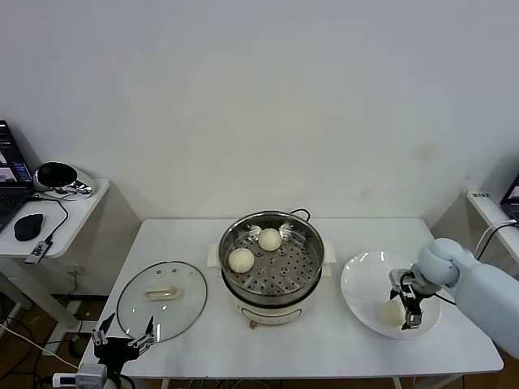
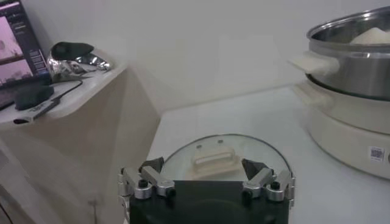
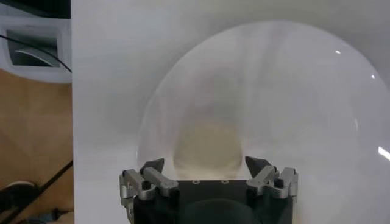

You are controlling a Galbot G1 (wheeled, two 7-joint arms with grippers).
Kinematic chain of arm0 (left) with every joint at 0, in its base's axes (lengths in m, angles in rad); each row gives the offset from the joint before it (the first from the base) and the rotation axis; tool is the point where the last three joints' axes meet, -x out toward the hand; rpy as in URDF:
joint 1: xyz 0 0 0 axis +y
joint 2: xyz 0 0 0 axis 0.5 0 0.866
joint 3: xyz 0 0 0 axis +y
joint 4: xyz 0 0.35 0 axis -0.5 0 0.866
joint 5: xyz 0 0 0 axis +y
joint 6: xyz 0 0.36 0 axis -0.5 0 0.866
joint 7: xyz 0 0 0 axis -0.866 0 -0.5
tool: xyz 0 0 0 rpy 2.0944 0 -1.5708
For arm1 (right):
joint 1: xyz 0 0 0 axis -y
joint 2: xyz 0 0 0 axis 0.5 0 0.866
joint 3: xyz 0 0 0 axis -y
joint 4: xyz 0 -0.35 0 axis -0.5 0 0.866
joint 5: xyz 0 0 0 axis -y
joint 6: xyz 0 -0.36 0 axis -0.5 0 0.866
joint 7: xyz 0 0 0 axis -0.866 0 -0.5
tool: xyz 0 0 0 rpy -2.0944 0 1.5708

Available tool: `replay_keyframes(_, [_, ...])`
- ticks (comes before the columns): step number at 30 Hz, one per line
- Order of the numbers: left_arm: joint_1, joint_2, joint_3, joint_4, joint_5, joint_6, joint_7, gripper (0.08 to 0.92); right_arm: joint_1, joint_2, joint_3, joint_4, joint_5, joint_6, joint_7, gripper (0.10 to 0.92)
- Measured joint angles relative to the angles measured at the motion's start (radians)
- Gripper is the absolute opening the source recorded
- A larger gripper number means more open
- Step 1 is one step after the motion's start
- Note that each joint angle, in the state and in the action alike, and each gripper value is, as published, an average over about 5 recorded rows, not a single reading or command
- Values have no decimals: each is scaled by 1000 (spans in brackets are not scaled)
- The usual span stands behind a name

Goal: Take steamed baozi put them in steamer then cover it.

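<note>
The steamer [image 1: 302, 275] stands mid-table on its white base, with two baozi [image 1: 241, 259] [image 1: 269, 239] on the perforated tray. One more baozi [image 1: 392, 314] lies on the white plate [image 1: 361, 284] at the right. My right gripper [image 1: 404, 305] is open and low over that bun, and in the right wrist view the baozi [image 3: 206, 146] sits between the spread fingers of the gripper [image 3: 206, 165]. The glass cover [image 1: 182, 312] lies flat at the left, handle [image 1: 160, 292] up. My left gripper [image 1: 123, 339] waits open at the table's front left edge, just short of the cover [image 2: 256, 149].
A side table [image 1: 69, 215] at the far left carries a laptop, a mouse [image 1: 28, 226] and cables. Another small table [image 1: 491, 207] stands at the far right. The steamer's white side handle [image 2: 312, 63] juts toward the cover. A wall lies close behind the table.
</note>
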Motion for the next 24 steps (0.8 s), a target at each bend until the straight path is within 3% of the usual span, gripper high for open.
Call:
replay_keyframes(4, [-1,-1,1,1,0,0,0,823,-1,2,3,-4,3,-1,3,758])
replay_keyframes(12, [-5,-1,4,5,0,0,0,823,0,0,8,-9,13,-8,5,553])
replay_keyframes(24, [-20,-5,14,12,-3,-1,-2,823,104,-40,-29,16,79,-28,-11,514])
